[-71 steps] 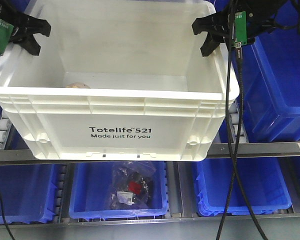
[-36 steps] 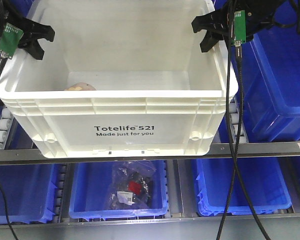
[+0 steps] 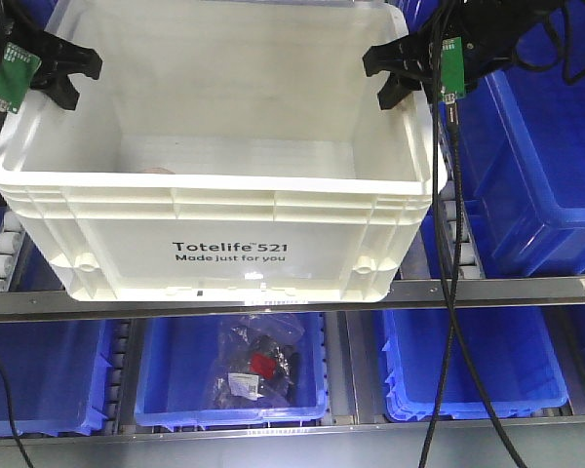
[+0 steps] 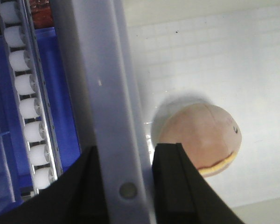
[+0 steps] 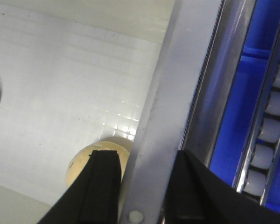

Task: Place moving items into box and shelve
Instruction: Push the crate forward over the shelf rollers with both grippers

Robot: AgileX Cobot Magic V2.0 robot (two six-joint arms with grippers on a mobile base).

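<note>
The white box (image 3: 224, 224), printed "Totelife 521", rests on the shelf's roller lane. My left gripper (image 3: 63, 73) is shut on its left rim (image 4: 107, 116), one finger on each side of the wall. My right gripper (image 3: 400, 78) is shut on the right rim (image 5: 163, 116) in the same way. A pale beige-pink ball (image 4: 200, 137) lies on the box floor by the left wall. Only a sliver of this ball (image 3: 158, 170) shows over the front wall in the front view. A yellow ball (image 5: 81, 168) lies by the right wall, partly behind my right gripper's inner finger (image 5: 105, 186).
Blue bins (image 3: 536, 166) stand to the right of the box and on the shelf below. One lower bin (image 3: 229, 366) holds a plastic bag with a red item. White rollers (image 4: 30, 116) line the lane. A metal shelf rail (image 3: 507, 288) runs along the front. Black cables (image 3: 458, 292) hang at right.
The box, held by both grippers, has shifted slightly left and back on the shelf. Less of the beige-pink ball shows over the front wall than before.
</note>
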